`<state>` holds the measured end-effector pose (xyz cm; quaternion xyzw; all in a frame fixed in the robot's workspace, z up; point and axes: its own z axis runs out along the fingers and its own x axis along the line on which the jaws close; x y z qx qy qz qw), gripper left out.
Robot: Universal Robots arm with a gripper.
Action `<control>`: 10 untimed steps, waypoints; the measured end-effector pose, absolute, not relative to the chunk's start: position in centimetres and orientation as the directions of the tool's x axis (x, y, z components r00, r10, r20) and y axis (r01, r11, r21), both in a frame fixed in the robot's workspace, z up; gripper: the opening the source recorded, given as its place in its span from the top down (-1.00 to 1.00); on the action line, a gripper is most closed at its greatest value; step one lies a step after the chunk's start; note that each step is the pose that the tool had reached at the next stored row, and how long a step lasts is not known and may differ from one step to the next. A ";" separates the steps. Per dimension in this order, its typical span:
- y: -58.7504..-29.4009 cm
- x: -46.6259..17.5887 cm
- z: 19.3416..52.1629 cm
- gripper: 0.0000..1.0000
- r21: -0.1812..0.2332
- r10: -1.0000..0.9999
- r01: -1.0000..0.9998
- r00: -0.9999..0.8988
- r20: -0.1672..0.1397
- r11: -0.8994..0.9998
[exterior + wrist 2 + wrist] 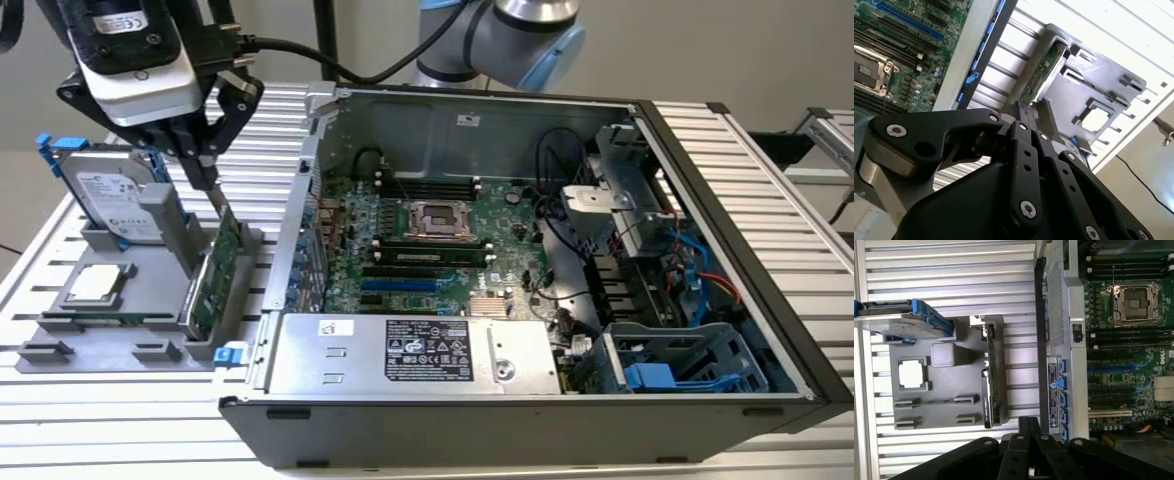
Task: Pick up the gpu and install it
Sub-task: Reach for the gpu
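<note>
Your gripper (203, 180) has its jaws together, tips just above the top edge of the gpu (214, 270), which stands on edge in the gray holder (134, 300) beneath them. The case wall (296, 215) is near on one side of the jaws, and the hard drive (114, 195) flanks the other.

The scene is lit brightly and evenly, and no hard shadows are cast. In both wrist views the ribbed table (954, 280) (1094, 25) beyond the gripper (1029, 421) (1024, 107) is washed out to near white, while the gripper's black links are left dark. In the exterior view, soft shade is seen inside the computer case (441, 125) beside the gripper (207, 185).
</note>
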<state>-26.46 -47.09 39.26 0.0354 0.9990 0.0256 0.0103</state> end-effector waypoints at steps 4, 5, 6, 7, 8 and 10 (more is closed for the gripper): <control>-47.1 -27.5 39.3 1.00 0.052 0.071 0.070 -0.997 -0.019 0.996; -47.1 -27.8 39.3 1.00 0.052 0.071 0.070 -0.997 -0.019 0.996; -47.1 -28.1 39.3 1.00 0.052 0.071 0.070 -0.997 -0.019 0.996; -47.1 -28.4 39.3 1.00 0.052 0.071 0.070 -0.997 -0.019 0.996; -47.1 -28.7 39.3 1.00 0.052 0.071 0.070 -0.997 -0.019 0.996; -47.1 -29.3 39.2 1.00 0.052 0.071 0.070 -0.997 -0.019 0.996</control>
